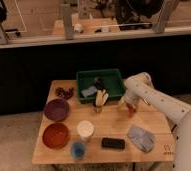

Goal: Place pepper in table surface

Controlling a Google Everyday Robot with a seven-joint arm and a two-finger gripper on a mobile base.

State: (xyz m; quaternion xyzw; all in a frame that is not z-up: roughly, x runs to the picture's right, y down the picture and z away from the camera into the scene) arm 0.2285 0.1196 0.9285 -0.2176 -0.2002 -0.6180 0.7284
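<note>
1. The gripper (127, 106) is low over the table surface (111, 122), just right of the green tray (101, 72).
2. Its fingers are closed on the pepper (131, 111).
3. The pepper's red end sticks out below, close to the wood. I cannot tell if it touches.
4. A grey cloth (141, 138) lies near.

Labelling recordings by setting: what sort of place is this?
Probably a robot test area in an office or lab: a wooden table set with bowls and a green tray, a dark wall with glazed railing behind. The claw hangs over the table beside the tray.
</note>
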